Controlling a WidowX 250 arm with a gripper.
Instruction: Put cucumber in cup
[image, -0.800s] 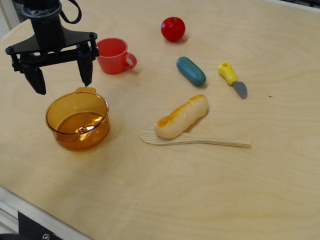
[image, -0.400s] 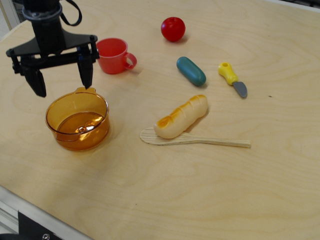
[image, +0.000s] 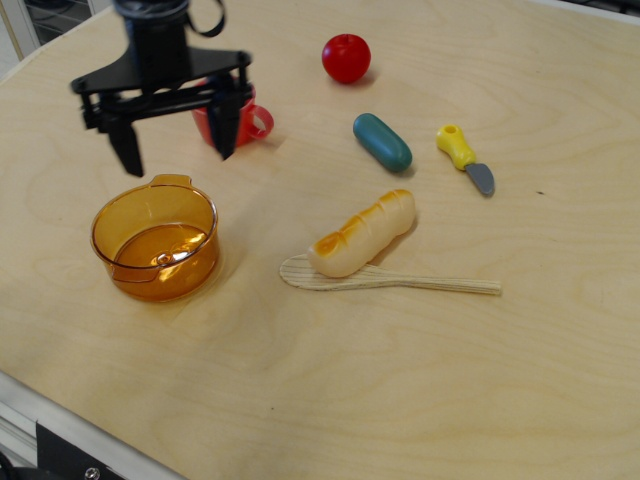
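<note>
Cucumber untouched, gripper wide open over the cup

Seven loose items lie on the wooden table (image: 520, 400): one cucumber (image: 382, 142), one cup (image: 243, 122), one orange pot (image: 155, 238), one red apple (image: 346, 58), one toy knife (image: 464, 158), one bread loaf (image: 362, 234) and one wooden spatula (image: 400, 280). One black gripper (image: 173, 151) hangs above them, its two fingers spread far apart and holding nothing.

Compared with the earlier frames, the gripper has shifted to the right and toward the far edge; it now stands in front of the cup and hides most of it, so only the handle and part of the red wall show. Nothing on the table has moved.

The cucumber lies flat on the bare wood, well apart from the gripper and to its right, between the cup and the toy knife, below the apple and above the bread loaf. The loaf appears to rest on the spatula's broad end. The pot sits just below the gripper's fingers.
</note>
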